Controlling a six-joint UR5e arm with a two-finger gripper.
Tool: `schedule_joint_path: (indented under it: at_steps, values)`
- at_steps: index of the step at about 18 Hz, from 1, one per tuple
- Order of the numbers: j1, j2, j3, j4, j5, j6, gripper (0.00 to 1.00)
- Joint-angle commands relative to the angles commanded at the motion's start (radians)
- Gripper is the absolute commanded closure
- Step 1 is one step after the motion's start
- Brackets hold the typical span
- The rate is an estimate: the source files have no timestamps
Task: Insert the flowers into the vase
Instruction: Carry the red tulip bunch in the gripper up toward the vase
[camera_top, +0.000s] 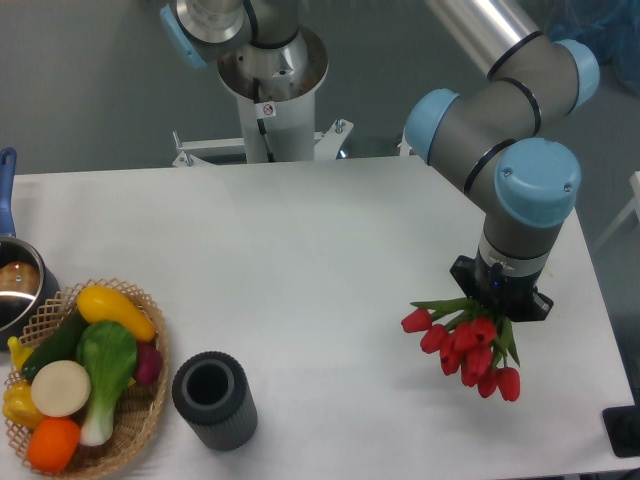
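The flowers (463, 347) are a bunch of red tulips with green leaves, hanging at the right side of the table, buds pointing down and toward the camera. My gripper (497, 305) is above them, shut on the stems; its black fingers are visible above the buds. The bunch looks lifted off the table. The vase (214, 399), a dark grey ribbed cylinder with a round hole, stands upright near the front left, far to the left of the flowers.
A wicker basket (148, 420) of vegetables sits at the front left, just left of the vase. A steel pot with a blue handle (10, 265) is at the left edge. The robot base (270, 100) stands behind the table.
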Motion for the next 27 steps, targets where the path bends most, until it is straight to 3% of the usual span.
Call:
schedule_joint_path:
  at_steps: [14,23,27]
  values:
    - [-0.078,0.015,0.011,-0.008,-0.078,-0.067,0.89]
    - [-0.087,0.146,-0.014,-0.048,-0.248,-0.069,0.91]
    - [-0.086,0.166,-0.023,-0.041,-0.359,-0.071,0.91]
